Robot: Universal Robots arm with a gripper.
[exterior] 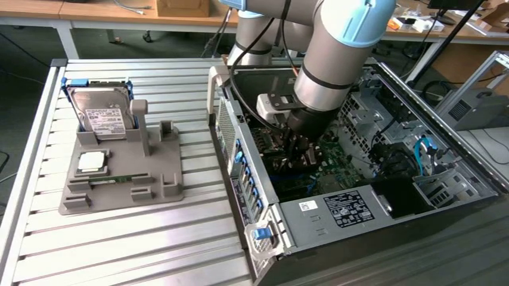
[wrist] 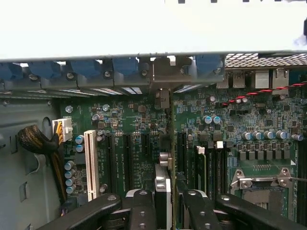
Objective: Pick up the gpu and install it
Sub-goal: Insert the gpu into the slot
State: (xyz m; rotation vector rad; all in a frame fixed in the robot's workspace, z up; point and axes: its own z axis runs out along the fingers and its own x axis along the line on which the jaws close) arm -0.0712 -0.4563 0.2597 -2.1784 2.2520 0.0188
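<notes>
Inside the open case (exterior: 445, 179) — tool (wrist: 163, 211) grips the gpu (wrist: 163, 191) edge-on above motherboard slots (wrist: 127, 158).

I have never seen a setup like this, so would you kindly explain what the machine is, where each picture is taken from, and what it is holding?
The grey and blue machine is a robot arm, reaching down into an open computer case that lies on its side on a slatted metal table. One picture comes from a camera standing off the arm and looking down on the whole scene. The other comes from a camera on the arm's wrist, looking past its black claw at the green motherboard. The claw is closed on the gpu, a thin card seen edge-on, held above the row of long slots. On the table, toward the exterior view's left, a grey holder carries a hard drive, a processor chip and a green memory stick.
</notes>
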